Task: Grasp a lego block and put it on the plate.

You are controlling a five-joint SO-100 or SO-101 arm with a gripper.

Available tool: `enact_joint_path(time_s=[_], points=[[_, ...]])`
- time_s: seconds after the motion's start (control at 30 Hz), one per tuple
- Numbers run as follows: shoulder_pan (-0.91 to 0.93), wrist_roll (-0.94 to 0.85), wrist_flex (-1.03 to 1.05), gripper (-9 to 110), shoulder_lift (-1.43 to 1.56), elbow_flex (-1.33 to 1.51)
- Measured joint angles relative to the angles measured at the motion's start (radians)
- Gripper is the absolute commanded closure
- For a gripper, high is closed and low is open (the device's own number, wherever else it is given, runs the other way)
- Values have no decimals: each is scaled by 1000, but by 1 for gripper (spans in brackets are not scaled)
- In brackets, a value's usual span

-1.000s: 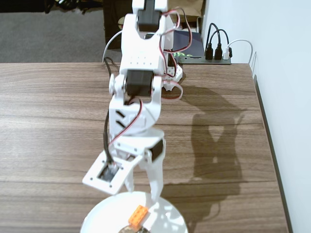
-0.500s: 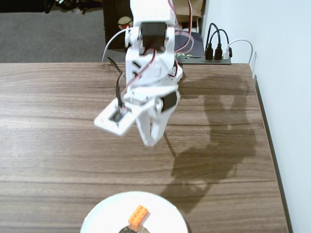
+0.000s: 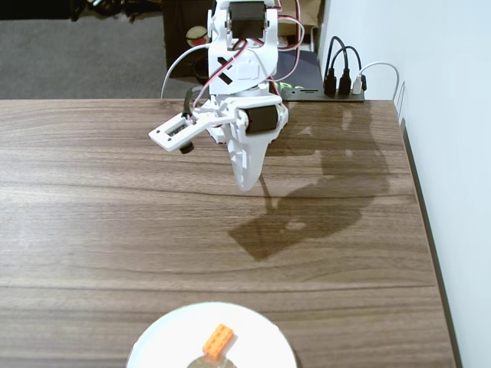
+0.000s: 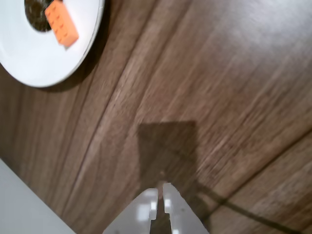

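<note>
The orange lego block (image 3: 219, 340) lies on the white plate (image 3: 165, 341) at the front edge of the table, partly over its brownish centre. In the wrist view the block (image 4: 62, 22) and plate (image 4: 44, 63) sit at the top left. My white gripper (image 3: 245, 182) hangs high above the middle of the table, well back from the plate, pointing down. In the wrist view the gripper (image 4: 161, 187) shows its two jaws nearly together with only a thin slit between them and nothing held.
The wooden table (image 3: 92, 230) carries the arm's shadow (image 3: 295, 222) to the right of the gripper. A power strip with black plugs (image 3: 341, 80) sits at the back right. A white wall runs along the table's right edge.
</note>
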Motion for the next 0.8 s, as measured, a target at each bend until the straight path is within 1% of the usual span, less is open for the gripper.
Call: enact_joint_path(time_s=[0.17,0.3,0.8], points=[[0,110,9,101,135,107],[-9,166,31,101,238,183],[11,241,87,101,514,342]])
